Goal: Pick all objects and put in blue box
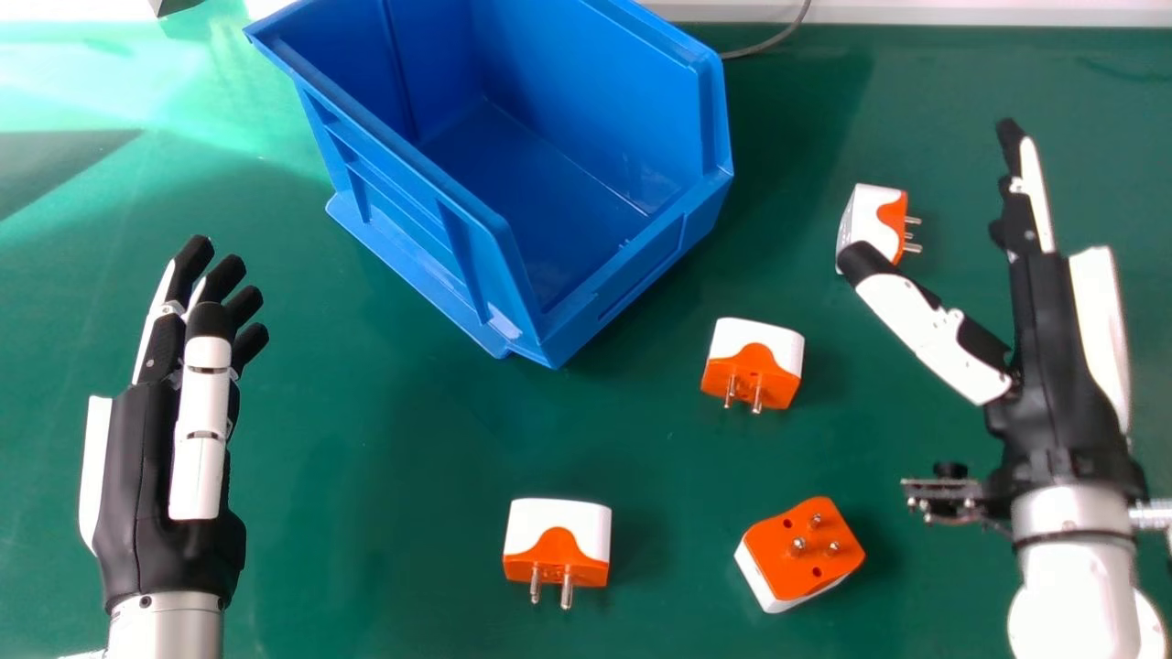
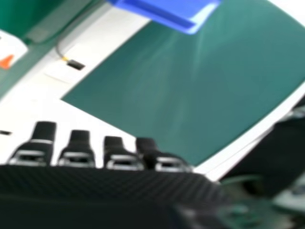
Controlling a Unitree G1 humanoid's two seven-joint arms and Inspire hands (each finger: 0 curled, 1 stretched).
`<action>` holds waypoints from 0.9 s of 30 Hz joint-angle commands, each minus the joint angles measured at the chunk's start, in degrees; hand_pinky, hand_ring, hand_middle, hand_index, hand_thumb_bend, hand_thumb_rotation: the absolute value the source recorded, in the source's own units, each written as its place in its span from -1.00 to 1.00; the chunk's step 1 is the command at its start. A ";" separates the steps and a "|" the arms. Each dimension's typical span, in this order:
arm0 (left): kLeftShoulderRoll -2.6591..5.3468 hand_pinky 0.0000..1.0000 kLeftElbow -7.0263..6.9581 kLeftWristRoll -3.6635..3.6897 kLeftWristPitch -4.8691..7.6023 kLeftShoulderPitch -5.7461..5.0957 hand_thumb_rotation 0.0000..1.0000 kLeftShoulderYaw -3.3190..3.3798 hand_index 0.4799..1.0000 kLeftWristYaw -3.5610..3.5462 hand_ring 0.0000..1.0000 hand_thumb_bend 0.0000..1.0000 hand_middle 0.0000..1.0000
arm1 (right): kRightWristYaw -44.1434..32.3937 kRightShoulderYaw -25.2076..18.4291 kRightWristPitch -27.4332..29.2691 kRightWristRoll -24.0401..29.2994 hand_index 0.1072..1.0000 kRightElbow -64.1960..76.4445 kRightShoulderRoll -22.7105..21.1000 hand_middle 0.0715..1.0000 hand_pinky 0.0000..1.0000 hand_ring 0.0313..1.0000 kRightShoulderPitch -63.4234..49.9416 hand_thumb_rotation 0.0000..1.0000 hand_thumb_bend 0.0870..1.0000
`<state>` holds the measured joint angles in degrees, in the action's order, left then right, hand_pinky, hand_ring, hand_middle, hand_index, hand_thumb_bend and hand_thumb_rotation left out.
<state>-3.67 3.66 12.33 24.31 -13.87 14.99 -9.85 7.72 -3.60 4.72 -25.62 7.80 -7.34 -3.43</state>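
Four white-and-orange plug adapters lie on the green table in the head view: one adapter (image 1: pixel 557 544) at the front centre, a second (image 1: pixel 798 555) with its pins up, a third (image 1: pixel 754 362) beside the box's near corner, and the farthest (image 1: pixel 870 220) at the right. The blue box (image 1: pixel 513 183) stands at the back, its inside bare where visible. My left hand (image 1: pixel 165 458) is open over the table's left. My right hand (image 1: pixel 1044 366) is open at the right, its thumb tip partly overlapping the farthest adapter. In the right hand view, my right hand (image 2: pixel 76 152) has straight fingers, holding nothing.
The green table top (image 1: pixel 366 430) spreads between the hands and in front of the box. A grey cable (image 1: pixel 769 42) runs behind the box's right side. In the right hand view, part of the blue box (image 2: pixel 167 12) shows, along with a cable and its black end (image 2: pixel 75 65).
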 commanded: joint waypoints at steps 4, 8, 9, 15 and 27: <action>-0.62 0.85 -1.86 0.43 -0.21 0.05 0.69 0.19 0.78 0.04 0.84 -0.16 0.87 | 1.19 1.26 -2.30 -4.38 0.91 -2.03 -3.39 0.94 0.74 0.89 4.57 -0.03 0.15; -0.92 0.86 -1.75 0.87 -0.54 0.09 0.70 0.36 0.81 -0.44 0.85 -0.15 0.89 | 0.94 2.34 -6.19 -7.10 0.89 -4.45 -4.95 0.92 0.70 0.87 7.81 -0.05 0.17; -0.91 0.86 -1.71 1.04 -0.60 0.13 0.70 0.44 0.81 -0.48 0.85 -0.15 0.89 | 0.77 2.67 -7.19 -7.77 0.89 -5.03 -5.35 0.92 0.70 0.87 8.61 -0.05 0.17; -0.99 0.89 -1.85 1.16 -0.89 0.19 0.69 0.56 0.84 -0.23 0.87 -0.11 0.90 | 0.93 4.38 -10.45 -9.58 0.85 -11.11 -7.86 0.89 0.64 0.83 13.75 -0.04 0.25; -1.61 0.93 -1.60 1.70 -0.91 0.25 0.72 0.66 0.88 -0.49 0.89 -0.10 0.91 | -0.11 8.57 -13.18 -10.11 0.84 -27.28 -13.84 0.87 0.63 0.82 24.67 -0.05 0.28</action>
<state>-4.95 3.13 13.61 23.03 -13.35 15.13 -10.15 7.57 4.53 -8.27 -34.85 -18.85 -19.75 18.70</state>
